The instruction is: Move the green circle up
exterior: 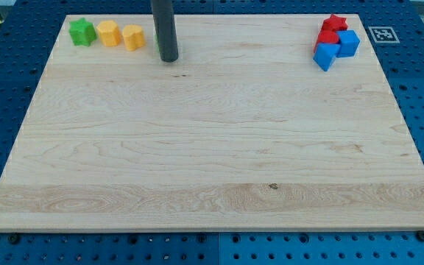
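Blue pegboard is showing all around the pale wooden counter (212, 147), which is carrying every block along its far edge. I am running a bare rod with no fingers on it, so nothing is being held. My tip (169, 59) is resting on the counter at far left, just right of the yellow blocks. The green circle (160, 43) is hiding almost wholly behind the rod: only a thin green sliver is peeking out at the rod's left edge, so its shape I cannot confirm. It seems to be lying just beyond and slightly left of my tip, so I judge the push should be running straight toward the far edge.

Counting: one green star (82, 32), two yellow blocks (109, 33) (132, 37), two red blocks (333, 28) and two blue blocks (338, 48) clustered at far right.
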Robot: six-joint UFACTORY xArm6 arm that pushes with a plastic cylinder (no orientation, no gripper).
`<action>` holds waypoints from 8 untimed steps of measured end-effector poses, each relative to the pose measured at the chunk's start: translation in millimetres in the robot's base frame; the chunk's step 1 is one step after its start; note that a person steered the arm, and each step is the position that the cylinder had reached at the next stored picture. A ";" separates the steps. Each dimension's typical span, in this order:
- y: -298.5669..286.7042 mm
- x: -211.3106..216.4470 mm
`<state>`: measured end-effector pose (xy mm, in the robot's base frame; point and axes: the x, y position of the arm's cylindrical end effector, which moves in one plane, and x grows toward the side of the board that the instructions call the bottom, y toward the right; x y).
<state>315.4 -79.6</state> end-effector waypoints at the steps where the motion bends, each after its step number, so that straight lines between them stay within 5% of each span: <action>1: 6.4 0.0; 8: 12.5 -21.3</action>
<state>294.1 -67.1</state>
